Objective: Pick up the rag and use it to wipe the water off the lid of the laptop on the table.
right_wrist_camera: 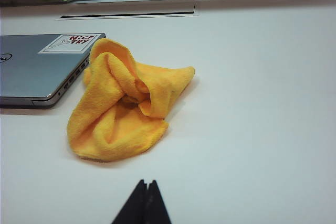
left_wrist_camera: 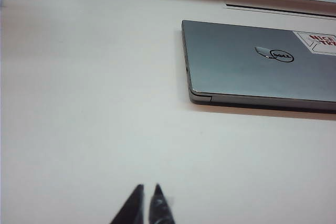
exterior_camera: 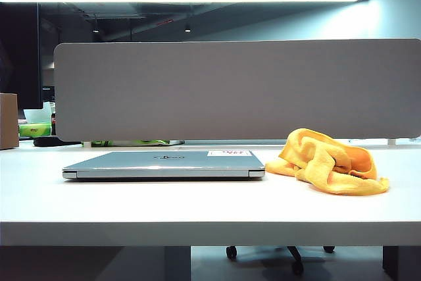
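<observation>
You have the laptop (exterior_camera: 164, 164) closed and flat on the table (exterior_camera: 197, 208), left of centre in the exterior view. Its lid (left_wrist_camera: 247, 64) faces up, with a dark logo (left_wrist_camera: 281, 56) and a white sticker (right_wrist_camera: 69, 43) near its far right corner. A small glossy patch sits just beside the logo in the left wrist view; you cannot tell from that view whether it is water.

The rag (exterior_camera: 329, 162) lies crumpled on the table at the right of the exterior view, touching the laptop's right edge. A grey divider (exterior_camera: 237, 90) stands behind both.

Your left gripper (left_wrist_camera: 148, 203) hangs over bare table, well apart from the laptop, fingertips together and clenched on nothing. Your right gripper (right_wrist_camera: 146, 200) sits near the rag without touching it, likewise clenched and empty.
</observation>
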Action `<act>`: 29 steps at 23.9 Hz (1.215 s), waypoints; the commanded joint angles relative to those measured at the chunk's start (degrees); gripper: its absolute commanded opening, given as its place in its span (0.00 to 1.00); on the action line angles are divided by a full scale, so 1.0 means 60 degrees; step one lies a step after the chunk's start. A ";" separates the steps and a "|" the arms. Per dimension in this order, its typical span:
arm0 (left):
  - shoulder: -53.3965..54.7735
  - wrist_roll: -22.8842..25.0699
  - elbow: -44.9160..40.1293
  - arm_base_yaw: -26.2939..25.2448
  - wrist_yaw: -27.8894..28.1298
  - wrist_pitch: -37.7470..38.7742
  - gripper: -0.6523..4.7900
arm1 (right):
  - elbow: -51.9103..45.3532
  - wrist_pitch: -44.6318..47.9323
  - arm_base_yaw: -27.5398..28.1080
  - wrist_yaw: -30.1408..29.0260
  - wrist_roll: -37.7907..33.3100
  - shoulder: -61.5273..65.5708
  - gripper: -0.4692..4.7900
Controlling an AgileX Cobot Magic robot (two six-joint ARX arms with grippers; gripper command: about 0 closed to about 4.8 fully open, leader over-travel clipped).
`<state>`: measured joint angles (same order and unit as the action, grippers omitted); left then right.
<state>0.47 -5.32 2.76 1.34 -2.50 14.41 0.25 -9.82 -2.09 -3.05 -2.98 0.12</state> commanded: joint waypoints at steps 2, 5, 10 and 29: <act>0.0007 0.0069 0.0000 0.0011 -0.0018 -0.0044 0.15 | -0.0029 0.0106 -0.0007 -0.0011 0.0000 -0.0018 0.08; 0.0007 0.0073 0.0000 0.0011 -0.0018 -0.0051 0.15 | -0.0029 0.0106 -0.0007 -0.0011 0.0000 -0.0018 0.08; -0.0011 -0.0324 0.0747 0.0015 -0.1188 -0.0262 0.15 | -0.0029 0.0106 -0.0007 -0.0011 0.0000 -0.0018 0.08; 0.0594 -0.0113 0.3985 0.0000 -0.3377 0.2466 0.15 | 0.0051 0.1446 -0.0004 -0.3523 -0.3661 -0.0018 0.08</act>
<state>4.03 -6.17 26.48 1.34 -22.92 31.73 0.27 -5.41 -2.13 -24.01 -15.92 0.10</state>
